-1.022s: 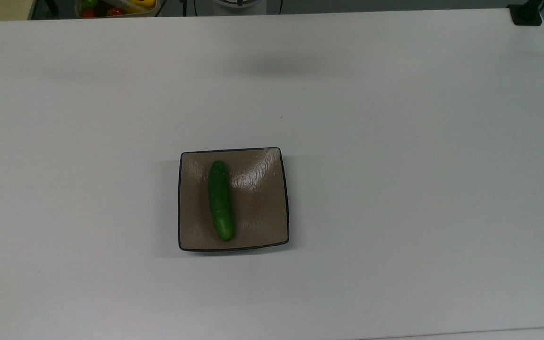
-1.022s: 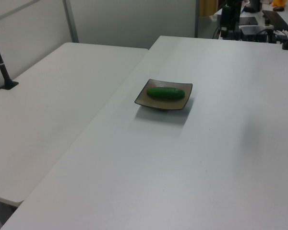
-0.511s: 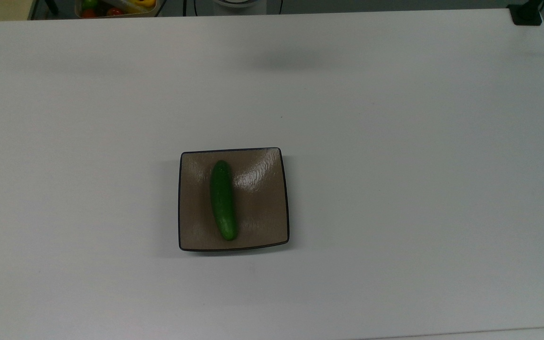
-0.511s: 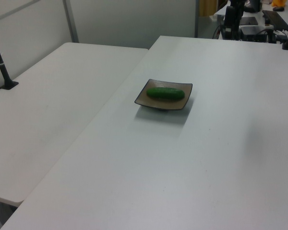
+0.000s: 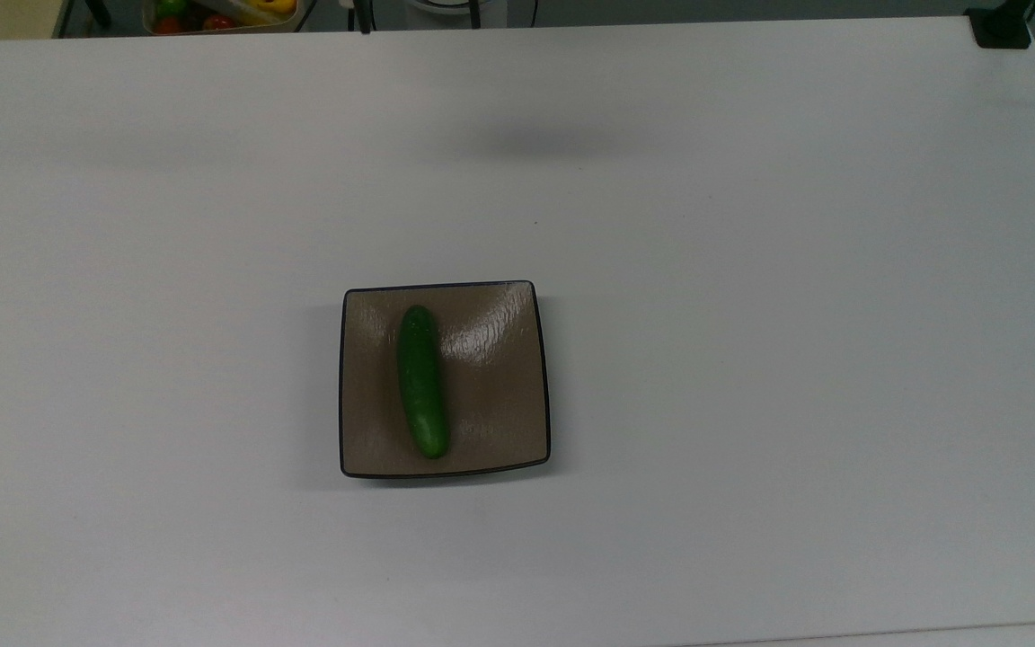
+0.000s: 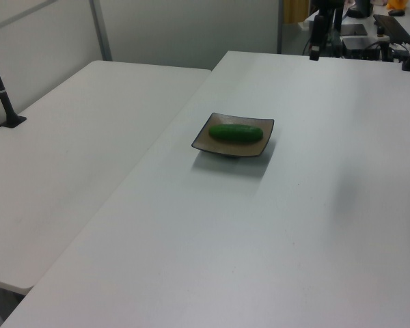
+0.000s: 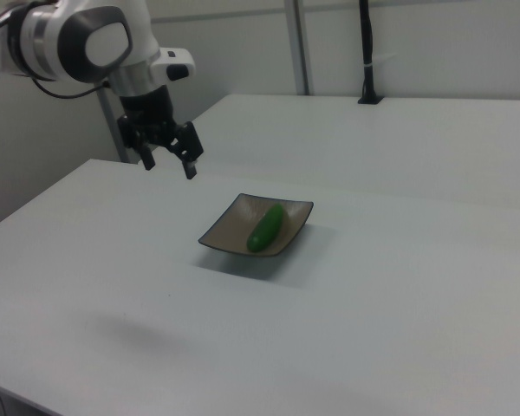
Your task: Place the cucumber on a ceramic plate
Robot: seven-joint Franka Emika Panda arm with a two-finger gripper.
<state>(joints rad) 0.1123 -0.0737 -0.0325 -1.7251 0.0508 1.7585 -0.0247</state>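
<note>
A wide white surface (image 5: pixel 751 270) stretches bare on every side of one ceramic plate (image 5: pixel 499 404), which sits well in from all edges and a little toward the top view's left, with a second white table (image 6: pixel 68 150) butted against it on the left view's left. One cucumber (image 5: pixel 420 381) lies flat on the plate, lengthwise along its left half in the top view, touching nothing else. In the right view the single tool (image 7: pixel 168 154) hangs in the air up and to the left of the plate, well apart from it, its two fingers spread and empty.
</note>
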